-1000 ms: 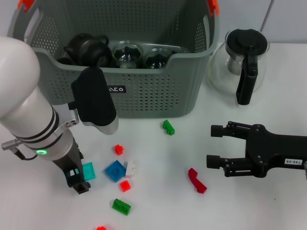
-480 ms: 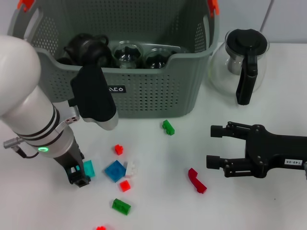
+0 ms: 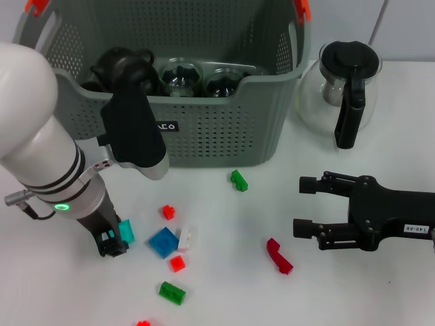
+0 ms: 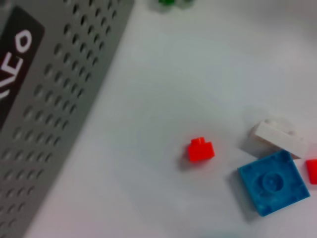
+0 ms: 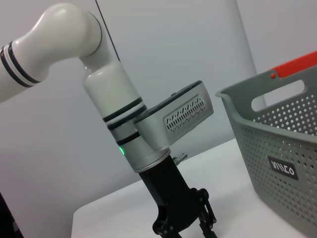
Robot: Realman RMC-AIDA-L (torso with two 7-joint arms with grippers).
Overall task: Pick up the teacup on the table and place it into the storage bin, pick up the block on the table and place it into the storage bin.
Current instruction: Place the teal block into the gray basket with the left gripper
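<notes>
a: what does the left gripper [image 3: 113,242] hold?

b: a small teal block [image 3: 126,231], flat-sided and shiny, pinched between the jaws low over the white table [image 3: 224,285]. it stands tilted, its long axis more up-down than flat, just beside the blue square block [image 3: 163,242].

a: and the storage bin [image 3: 224,132]?

b: grey-green, full of holes, orange-red clips on the rim, dark teaware inside. it is behind the scattered blocks.

a: the right gripper [image 3: 306,207]?

b: it rests apart at the right side, jaws spread wide, holding nothing.
</notes>
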